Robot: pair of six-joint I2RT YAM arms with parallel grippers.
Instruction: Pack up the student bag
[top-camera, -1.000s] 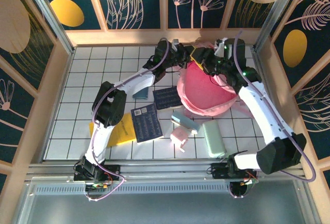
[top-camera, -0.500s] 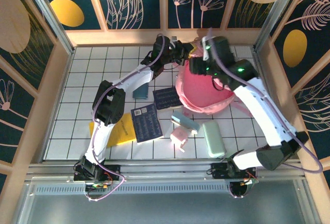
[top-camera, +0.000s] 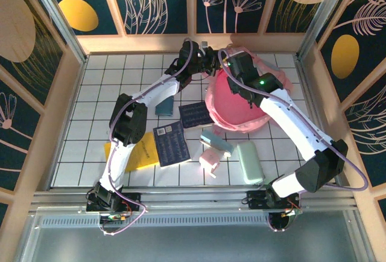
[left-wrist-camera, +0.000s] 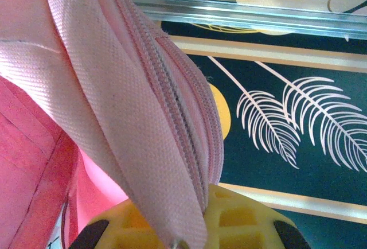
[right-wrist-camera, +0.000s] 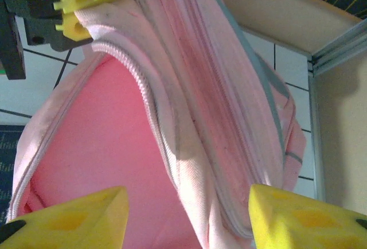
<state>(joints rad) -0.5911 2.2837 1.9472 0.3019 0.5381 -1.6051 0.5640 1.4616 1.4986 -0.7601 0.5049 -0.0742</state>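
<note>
**Top view:** The student bag point(top-camera: 241, 108) lies mouth-up on the tiled table point(top-camera: 108, 81), with both arms meeting at its far rim. The left gripper point(top-camera: 212, 63) is at the rim's far-left corner and the right gripper point(top-camera: 232, 72) is just beside it, over the opening. Everything to be packed appears to be outside the bag. A mint green case point(top-camera: 249, 161), a small pink box point(top-camera: 211, 158) and a pale blue case point(top-camera: 216, 142) sit on the bag's near side. Two dark booklets point(top-camera: 170, 143) point(top-camera: 195, 114), a teal pouch point(top-camera: 164, 106) and a yellow envelope point(top-camera: 134, 153) lie off to its left. The packing looks barely begun: the bag is being held open and the loading is all left to do.

**Left wrist view:** The left gripper point(left-wrist-camera: 183, 229) is clamped tight on the student bag point(left-wrist-camera: 114, 88). The zipped pink edge rises straight out of its yellow fingers point(left-wrist-camera: 241, 217).

**Right wrist view:** The right gripper point(right-wrist-camera: 186, 220) stands spread wide, pinching nothing. It hovers just above the student bag point(right-wrist-camera: 103, 146), with the zip-edged flap running between its fingers. At the bag's far corner the left gripper point(right-wrist-camera: 86, 11) pinches the rim. What shows of the pink lining is bare.
</note>
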